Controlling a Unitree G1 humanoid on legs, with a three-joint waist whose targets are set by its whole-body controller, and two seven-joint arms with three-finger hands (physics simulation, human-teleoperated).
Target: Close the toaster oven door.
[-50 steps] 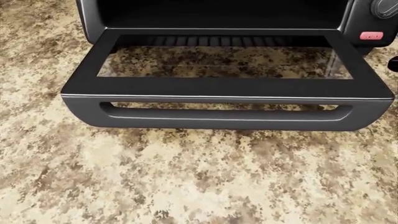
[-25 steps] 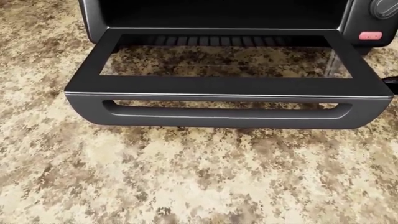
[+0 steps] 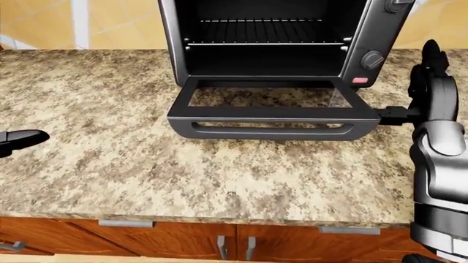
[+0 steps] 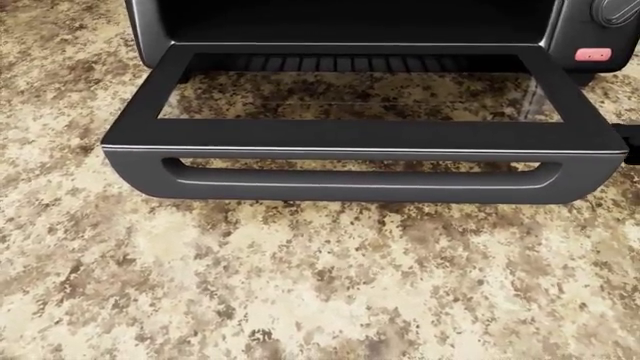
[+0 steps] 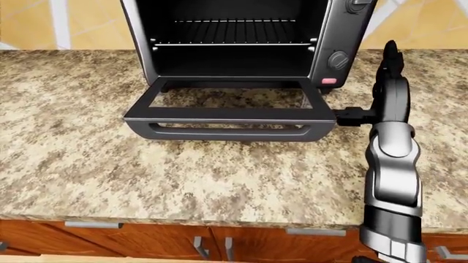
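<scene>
The black toaster oven [image 3: 270, 38] stands on the granite counter [image 3: 110, 153] with its glass door [image 3: 274, 112] folded down nearly flat; the door fills the head view [image 4: 370, 139]. The bar handle [image 3: 270, 130] runs along the door's near edge. My right hand [image 5: 369, 87] is open just right of the door. One finger [image 5: 349, 116] points left and touches the door's right end, and the other fingers [image 5: 390, 55] stand upright. My left hand [image 3: 22, 139] shows only as a dark tip at the left edge, far from the oven.
A wire rack [image 3: 263, 41] sits inside the oven. Knobs [image 3: 372, 59] and a pink button [image 3: 360, 80] are on its right panel. Wooden cabinet doors [image 3: 182, 241] lie below the counter's edge, and a yellow tiled wall [image 3: 73, 22] is behind.
At the head view's right edge, my right hand's finger has moved down to the door's right end. The door still lies open, nearly unchanged, and the picture has shifted slightly.
</scene>
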